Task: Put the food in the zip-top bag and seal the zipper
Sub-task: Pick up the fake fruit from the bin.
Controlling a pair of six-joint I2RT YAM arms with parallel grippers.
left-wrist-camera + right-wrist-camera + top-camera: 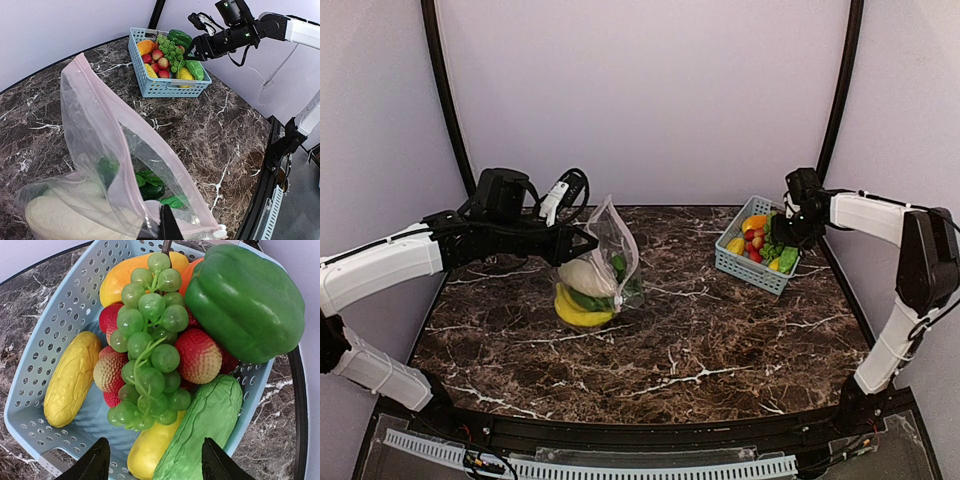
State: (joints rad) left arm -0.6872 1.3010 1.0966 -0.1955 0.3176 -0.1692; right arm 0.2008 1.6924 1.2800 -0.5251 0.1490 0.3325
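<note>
Partway. Bag (612,250) stands upright left of centre, mouth open, with banana (578,312), white veg (585,276) and greens (150,187) inside. Left gripper (582,243) is pinched on the bag's mouth edge, holding it up. Right gripper (155,440) hovers over the basket (748,270), fingers apart, nothing held. Grapes (150,350), pepper (245,300), cucumber (205,435) and more are left to move. Zipper (125,117) not sealed.

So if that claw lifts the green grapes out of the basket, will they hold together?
Probably: the grapes look joined in one bunch, so they should lift together, though likely dangling loosely. Their round, glossy beads may slip between the fingers.
</note>
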